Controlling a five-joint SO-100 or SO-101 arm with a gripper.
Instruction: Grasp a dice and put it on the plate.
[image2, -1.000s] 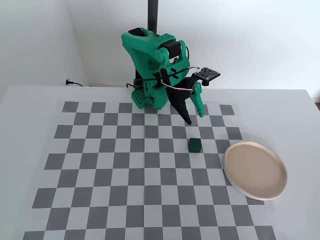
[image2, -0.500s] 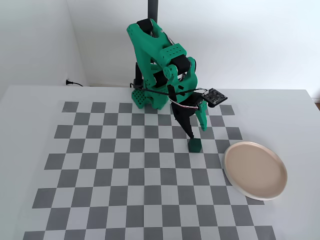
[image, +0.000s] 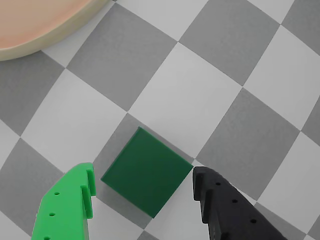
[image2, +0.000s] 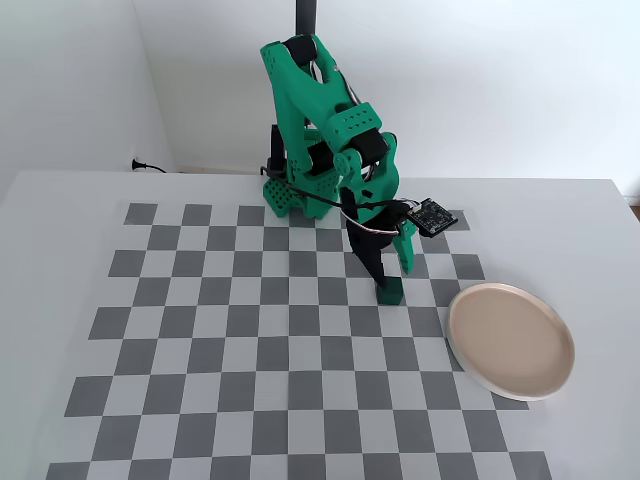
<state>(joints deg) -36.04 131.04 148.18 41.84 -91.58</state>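
The dice (image: 147, 172) is a plain dark green cube lying on the checkered mat; it also shows in the fixed view (image2: 391, 294). My gripper (image: 143, 192) is open and straddles it: the bright green finger (image: 75, 200) is on its left and the black finger (image: 220, 200) on its right, both with small gaps to the cube. In the fixed view the gripper (image2: 390, 285) reaches down at a slant onto the dice. The pale pink-beige plate (image: 30, 25) with a white rim is at the wrist view's upper left; in the fixed view the plate (image2: 510, 340) lies right of the dice.
The green arm base (image2: 290, 190) stands at the back edge of the grey and white checkered mat (image2: 250, 330). A small circuit board (image2: 433, 216) hangs off the wrist. White walls close in behind and at the left.
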